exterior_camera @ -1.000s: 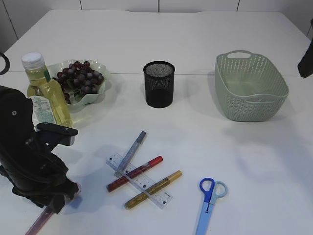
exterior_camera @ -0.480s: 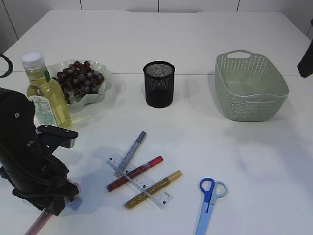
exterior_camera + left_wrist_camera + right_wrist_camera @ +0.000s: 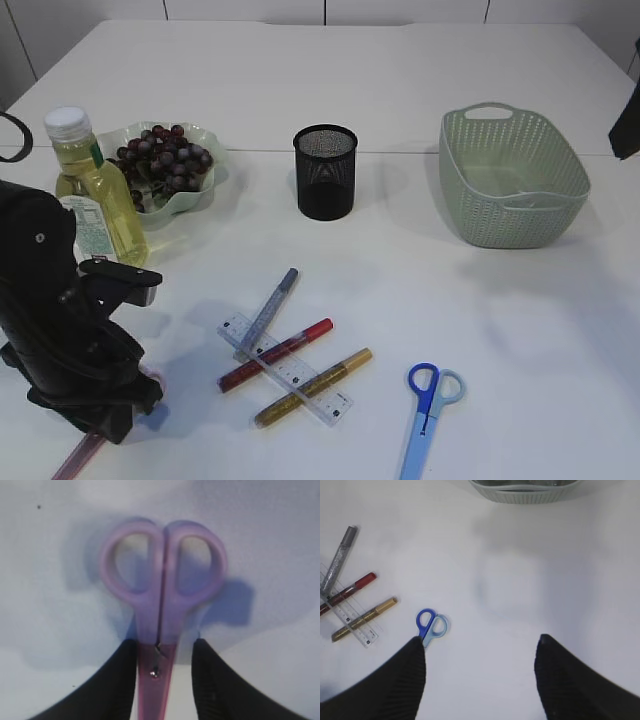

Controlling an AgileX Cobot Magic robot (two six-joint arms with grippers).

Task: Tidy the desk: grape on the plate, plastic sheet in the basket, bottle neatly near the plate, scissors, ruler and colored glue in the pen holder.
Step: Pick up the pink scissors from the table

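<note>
At the near left corner of the counter [image 3: 420, 80] my left gripper [image 3: 162, 655] stands part open around the pink scissors [image 3: 162, 587] just below the handles, one finger [image 3: 117, 680] on each side of the pivot; the loops point away from me and cast a shadow on the white surface. From outside, a length of the pink blade shows on the near side of my gripper and part of a handle loop on the far side.

My right gripper [image 3: 480, 655] hangs high over the right side with its fingers [image 3: 405, 675] spread wide and nothing between them. Below it lie the blue scissors [image 3: 431, 626], closed, near the front edge.

Left of those, in the middle, the glue sticks and ruler [image 3: 287, 369] are heaped together. The clear ruler runs slantwise; the red stick [image 3: 276, 354] and the gold stick [image 3: 313, 386] lie across it, and the silver stick [image 3: 268, 310] rests with its near end on the ruler's left end.

Further back on the left, the bottle [image 3: 90, 190] of yellow liquid stands upright, just beside the green plate [image 3: 200, 190], with the grapes [image 3: 160, 160] on the plate. The black mesh holder [image 3: 325, 172] stands upright at mid-counter, and the green basket [image 3: 512, 175] sits well apart at the right. I cannot make out a plastic sheet anywhere.
</note>
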